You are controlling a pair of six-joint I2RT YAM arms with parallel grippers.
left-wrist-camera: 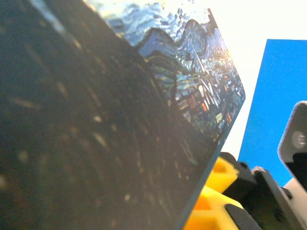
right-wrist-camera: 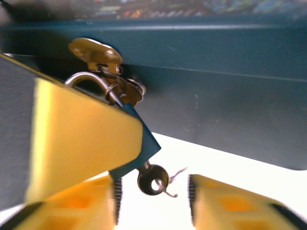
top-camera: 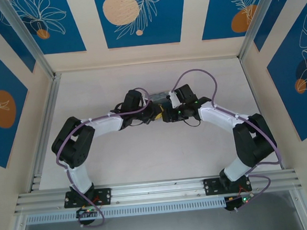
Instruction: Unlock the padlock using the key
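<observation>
Under the brass hasp (right-wrist-camera: 96, 53) of the Starry Night tin (right-wrist-camera: 216, 62) hangs the padlock (right-wrist-camera: 145, 145). Its shackle (right-wrist-camera: 86, 77) is threaded through, and its blue body is mostly covered by a yellow pad (right-wrist-camera: 81, 139). The key (right-wrist-camera: 152, 179) is seated in the lock's lower end, its round head and ring hanging free above the table (right-wrist-camera: 240, 160).

Your right gripper (right-wrist-camera: 153, 208) stands part-open, one finger on each side of the key head and neither touching it. Your left gripper (top-camera: 152, 116) is closed tight. The pad over the lock looks to be its finger, but whether it truly clamps the body cannot be confirmed.

Recommended: close squarely on the flats of the key head. Then turn about the key's own axis without dragging downward, and only with the lock body braced.

Clearances: the tin's wall sits just behind and above the lock, and the pad crowds your left-hand finger. Open room lies on the right-hand finger's side and back toward you.
</observation>
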